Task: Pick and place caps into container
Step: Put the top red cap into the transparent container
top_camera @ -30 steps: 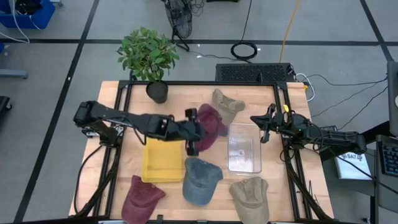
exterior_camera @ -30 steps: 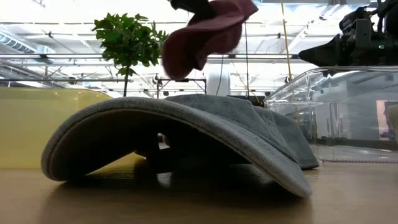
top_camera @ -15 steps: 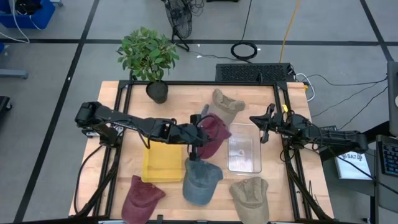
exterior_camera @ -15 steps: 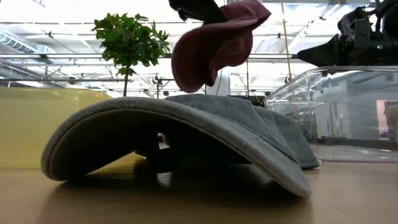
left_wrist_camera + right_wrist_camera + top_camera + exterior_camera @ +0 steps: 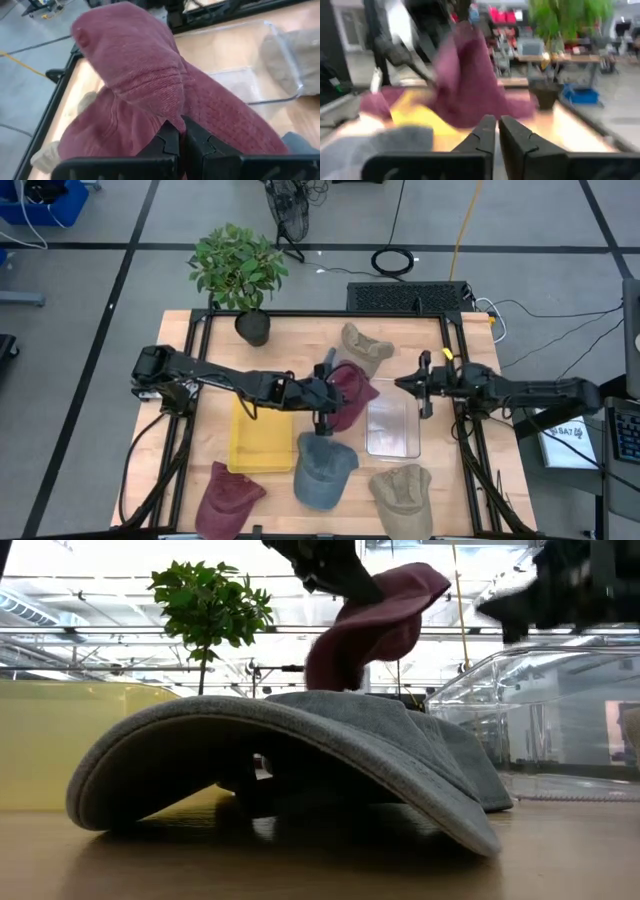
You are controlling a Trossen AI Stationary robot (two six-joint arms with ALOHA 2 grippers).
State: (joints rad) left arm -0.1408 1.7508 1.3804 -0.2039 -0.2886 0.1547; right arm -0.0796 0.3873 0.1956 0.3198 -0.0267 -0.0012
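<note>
maroon cap (image 5: 347, 393) lifted beside clear container (image 5: 392, 418), second maroon (image 5: 228, 498), blue-grey (image 5: 323, 470), two khaki caps (image 5: 403, 492) flat on bench (image 5: 290, 340)

Two caps are maroon (image 5: 347, 392), two khaki tan (image 5: 362, 347), one blue-grey (image 5: 322, 468). The tray (image 5: 262, 442) is yellow; the container (image 5: 392, 423) is clear.

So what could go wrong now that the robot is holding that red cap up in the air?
The left gripper pinches only a small fold of the soft maroon fabric cap, so it might slip out early. The cap hangs beside the clear plastic container, not fully over it, so a drop now could land on the rim or on the blue-grey cap. The right gripper is close by, so the two arms might bump.
</note>
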